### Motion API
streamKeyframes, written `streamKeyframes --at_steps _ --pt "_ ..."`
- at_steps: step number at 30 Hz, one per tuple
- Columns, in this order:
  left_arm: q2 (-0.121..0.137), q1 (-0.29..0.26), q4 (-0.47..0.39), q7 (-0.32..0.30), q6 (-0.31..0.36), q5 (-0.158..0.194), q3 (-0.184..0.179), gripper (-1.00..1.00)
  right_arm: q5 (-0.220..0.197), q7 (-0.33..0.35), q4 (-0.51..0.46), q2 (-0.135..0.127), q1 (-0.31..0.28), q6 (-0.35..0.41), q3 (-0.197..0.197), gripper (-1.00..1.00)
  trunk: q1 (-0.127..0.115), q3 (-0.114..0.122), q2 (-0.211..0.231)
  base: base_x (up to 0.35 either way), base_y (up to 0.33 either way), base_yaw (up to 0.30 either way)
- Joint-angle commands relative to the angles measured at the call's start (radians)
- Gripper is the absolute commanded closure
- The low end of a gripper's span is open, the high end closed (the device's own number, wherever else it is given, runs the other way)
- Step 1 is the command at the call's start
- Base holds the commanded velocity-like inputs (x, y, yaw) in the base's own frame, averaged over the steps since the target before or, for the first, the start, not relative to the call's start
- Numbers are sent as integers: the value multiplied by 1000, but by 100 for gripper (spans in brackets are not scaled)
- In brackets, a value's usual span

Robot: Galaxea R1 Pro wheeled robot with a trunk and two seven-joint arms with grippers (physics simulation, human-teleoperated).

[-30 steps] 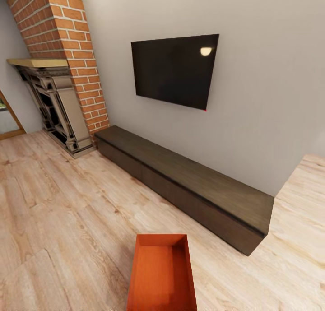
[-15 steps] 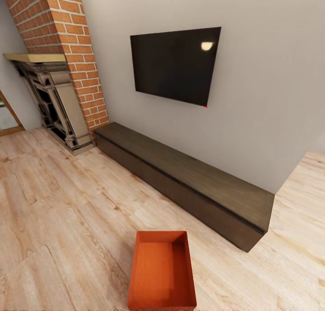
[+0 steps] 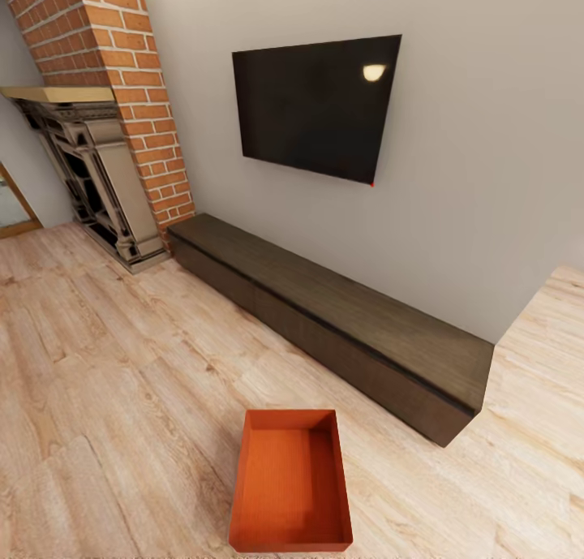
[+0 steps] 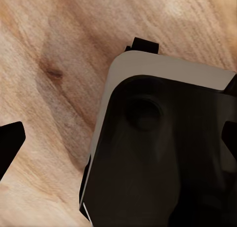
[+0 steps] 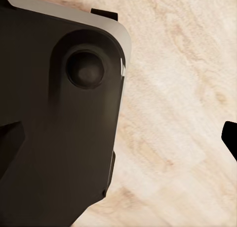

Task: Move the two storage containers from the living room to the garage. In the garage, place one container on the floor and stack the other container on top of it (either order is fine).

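both tools (image 4: 118,138) wide open, empty, above plank floor (image 4: 59,49)

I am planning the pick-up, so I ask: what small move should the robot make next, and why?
Probably bring the arms forward toward the orange-red container. It sits open and empty on the wood plank floor, directly ahead and near the low dark cabinet, and nothing is holding it. Both wrist views look down at bare floor.

An open orange-red bin (image 3: 290,482) sits on the light wood plank floor (image 3: 105,397) at six o'clock. A long dark low cabinet (image 3: 341,320) runs along the wall beyond it, under a black TV (image 3: 315,105) at twelve. The brick fireplace (image 3: 97,137) stands at ten.
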Motion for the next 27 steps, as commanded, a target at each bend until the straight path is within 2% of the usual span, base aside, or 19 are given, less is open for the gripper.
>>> streamKeyframes --at_steps 1,27 --pt "0 0 0 3 -2 8 -9 -100 -8 0 3 1 -1 -5 8 -100 0 -2 0 0 0 0" --pt "0 0 0 3 -2 8 -9 -100 -8 0 3 1 -1 -5 8 -100 0 -44 0 0 0 0"
